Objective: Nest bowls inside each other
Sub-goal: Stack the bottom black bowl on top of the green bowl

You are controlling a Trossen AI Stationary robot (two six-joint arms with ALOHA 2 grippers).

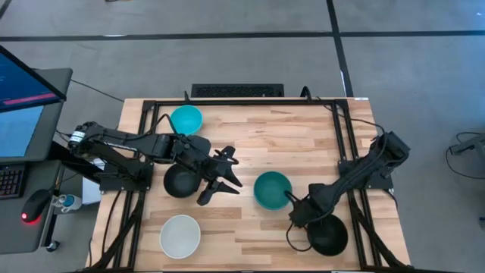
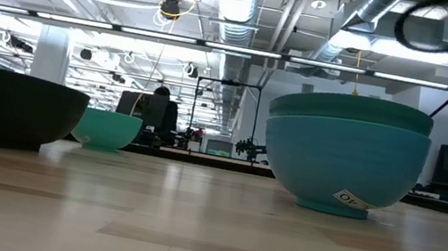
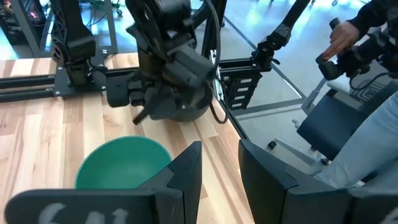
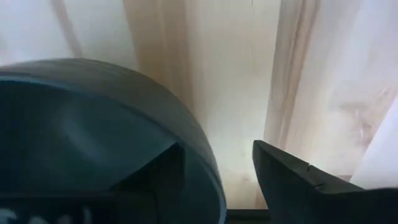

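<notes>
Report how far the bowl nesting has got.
Done: teal bowl sits in the blue bowl. In hand: right gripper straddles the right-hand black bowl's rim, open; left gripper hovers open beside a black bowl. Left: it, the other black bowl, cyan bowl and white bowl stand alone.

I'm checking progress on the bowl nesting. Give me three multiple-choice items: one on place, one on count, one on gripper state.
1. The teal-green bowl sits:
A) inside the blue bowl
B) inside the white bowl
C) alone on the table

2. How many bowls are black?
A) one
B) two
C) three

3. The left gripper is:
A) shut on the cyan bowl
B) open and empty
C) shut on a bowl's rim

Answers:
1 A: the low view shows them stacked.
2 B: one black bowl is by the left arm, another by the right.
3 B: its fingers stand apart with nothing between them.
</notes>
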